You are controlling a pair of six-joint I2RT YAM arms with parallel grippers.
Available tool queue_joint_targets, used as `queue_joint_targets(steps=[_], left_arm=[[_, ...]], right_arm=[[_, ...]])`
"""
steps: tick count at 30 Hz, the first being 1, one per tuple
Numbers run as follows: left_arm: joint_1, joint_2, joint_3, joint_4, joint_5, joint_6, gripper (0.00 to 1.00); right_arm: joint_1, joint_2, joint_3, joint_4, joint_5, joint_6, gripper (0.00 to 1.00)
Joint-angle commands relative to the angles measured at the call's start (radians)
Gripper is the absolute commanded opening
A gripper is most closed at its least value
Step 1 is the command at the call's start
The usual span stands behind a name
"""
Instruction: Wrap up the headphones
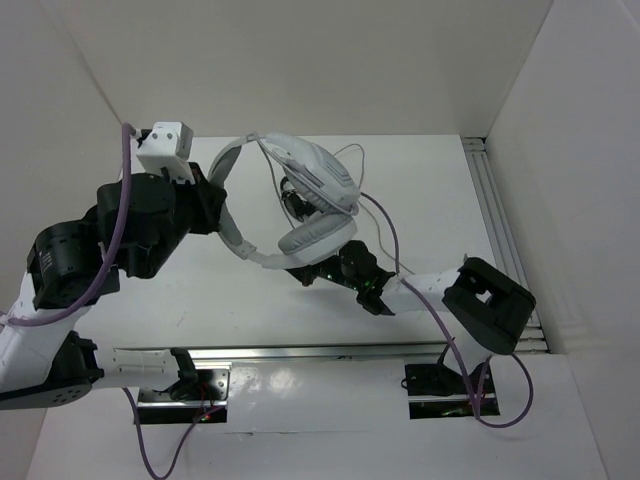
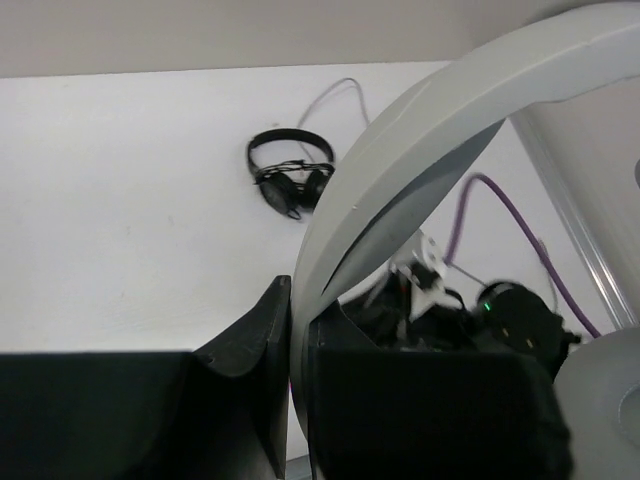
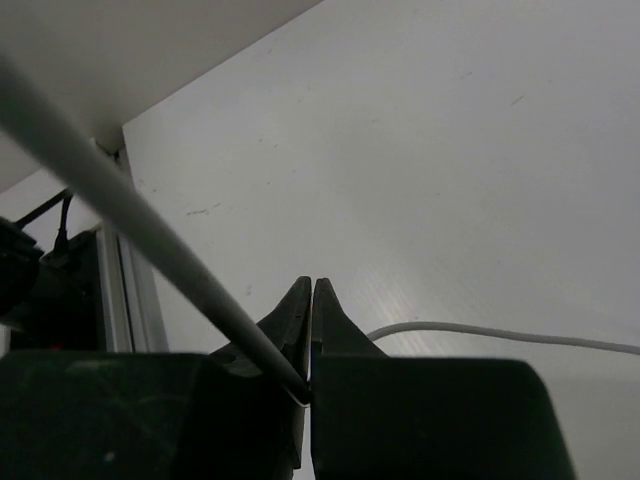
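- The headphones (image 1: 312, 178), light grey-white with padded cups, sit over the middle of the table (image 1: 430, 210), between the two arms.
- The left end effector (image 2: 300, 325) is closed narrowly on the wide headband (image 2: 420, 130). One finger presses each face of the band, which arches up and to the right out of the grip.
- The right end effector (image 3: 312, 305) is pinched nearly closed, holding the thin grey cable (image 3: 130, 215). The cable runs from the fingertips up toward the upper left.
- In the top view the right end effector (image 1: 303, 274) lies just below the lower ear cup (image 1: 315, 238).
- A pale strand (image 3: 480, 330) lies on the table beyond the right fingertips.
- Smaller black headphones (image 2: 290, 175) rest on the table, apart from the left grip and partly hidden under the white pair in the top view.
- Any lettering on either pair is too small to read.
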Motion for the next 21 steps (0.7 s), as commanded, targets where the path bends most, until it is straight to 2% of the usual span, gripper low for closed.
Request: queue_joint_targets(steps=[1,3,6,10,14,17,21], left_arm=[[0.008,-0.003,0.016,0.082,-0.214,-0.146,0.00],[0.018,0.028,0.016,0.069,-0.306,-0.180,0.00],[0.083,0.063,0.016,0.049,-0.334,-0.230,0.00],[0.239,0.126,0.016,0.060,-0.251,-0.230,0.00],[0.322,0.194,-0.031,0.069,-0.214,-0.221,0.00],[0.388,0.217,-0.124,0.095,-0.205,-0.210,0.00],[0.397,0.244,-0.187,0.072,-0.214,-0.219,0.00]], right_arm=[[0.067,-0.065,-0.034,0.046,0.043,-0.022,0.00],[0.127,-0.103,-0.034,-0.034,0.043,-0.041,0.00],[0.197,-0.155,-0.043,-0.091,0.043,-0.050,0.00],[0.256,-0.223,-0.084,-0.141,0.043,-0.050,0.00],[0.331,-0.295,-0.049,-0.285,0.113,-0.107,0.00],[0.392,-0.367,0.006,-0.405,0.113,-0.141,0.00],[0.401,-0.376,0.100,-0.566,0.073,-0.177,0.00]])
